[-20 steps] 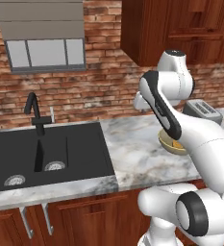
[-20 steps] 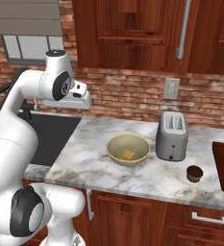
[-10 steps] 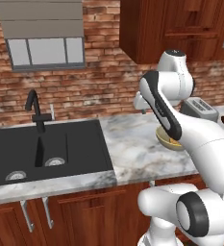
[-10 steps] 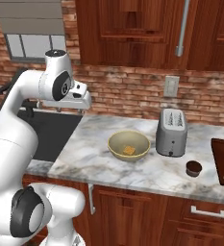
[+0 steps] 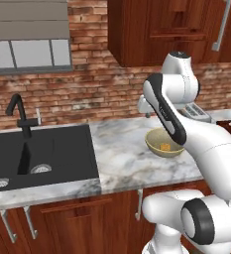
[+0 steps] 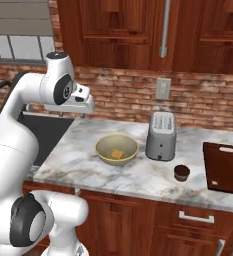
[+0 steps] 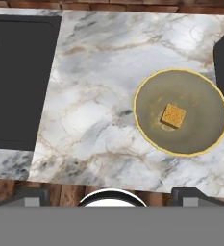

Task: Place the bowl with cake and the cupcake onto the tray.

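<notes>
On the counter (image 6: 138, 175): marble top, toaster (image 6: 161, 136) near the back.
Tray (image 6: 225, 167): far right end, partly cut off.
Bowl (image 6: 117, 150): just left of toaster, cake (image 6: 118, 154) inside.
Cupcake (image 6: 181, 173): between toaster and tray, apart from both.
Gripper (image 6: 71, 115): up high left of bowl, fingers wide I think, holding nothing.

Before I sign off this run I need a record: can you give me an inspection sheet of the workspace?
Surface: marble counter, nothing spilled.
Job's things: bowl with cake inside, left of the toaster; cupcake on the counter between toaster and tray; tray at the right end, nothing on it.
Clutter: toaster right of the bowl.
Grippers: pincer open, raised above the counter's left part, holding nothing.
Cables: nothing seen.
Surroundings: black sink with faucet, brick wall, wooden cabinets, wall outlet.
</notes>
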### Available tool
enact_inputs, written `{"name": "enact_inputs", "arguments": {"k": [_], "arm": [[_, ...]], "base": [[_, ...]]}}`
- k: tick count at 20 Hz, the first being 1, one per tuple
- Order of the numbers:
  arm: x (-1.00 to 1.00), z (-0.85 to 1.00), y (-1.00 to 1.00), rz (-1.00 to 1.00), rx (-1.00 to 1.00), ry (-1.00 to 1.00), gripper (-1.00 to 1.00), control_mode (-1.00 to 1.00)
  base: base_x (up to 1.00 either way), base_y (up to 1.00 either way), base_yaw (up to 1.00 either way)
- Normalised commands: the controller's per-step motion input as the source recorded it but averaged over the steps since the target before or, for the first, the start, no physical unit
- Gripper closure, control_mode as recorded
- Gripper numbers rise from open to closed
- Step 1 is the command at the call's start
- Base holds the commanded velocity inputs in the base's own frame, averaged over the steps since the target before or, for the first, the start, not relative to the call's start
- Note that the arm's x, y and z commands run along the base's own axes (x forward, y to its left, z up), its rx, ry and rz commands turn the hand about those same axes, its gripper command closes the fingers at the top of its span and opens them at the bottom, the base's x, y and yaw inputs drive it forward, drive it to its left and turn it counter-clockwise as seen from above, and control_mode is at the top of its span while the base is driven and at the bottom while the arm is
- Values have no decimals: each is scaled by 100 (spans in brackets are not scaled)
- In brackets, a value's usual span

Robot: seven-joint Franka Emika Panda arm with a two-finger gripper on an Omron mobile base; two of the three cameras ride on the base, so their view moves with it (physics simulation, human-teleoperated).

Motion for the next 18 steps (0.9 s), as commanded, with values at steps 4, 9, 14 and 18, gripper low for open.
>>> {"name": "enact_inputs", "arguments": {"k": [4, 9, 14, 18], "arm": [[0, 0, 0, 0, 0, 0, -100, 100], [0, 0, 0, 0, 0, 0, -100, 100], [0, 0, 0, 0, 0, 0, -100, 100], [0, 0, 0, 0, 0, 0, -100, 100]], "base": [[-3, -66, 0], [0, -69, 0], [0, -69, 0], [0, -61, 0]]}}
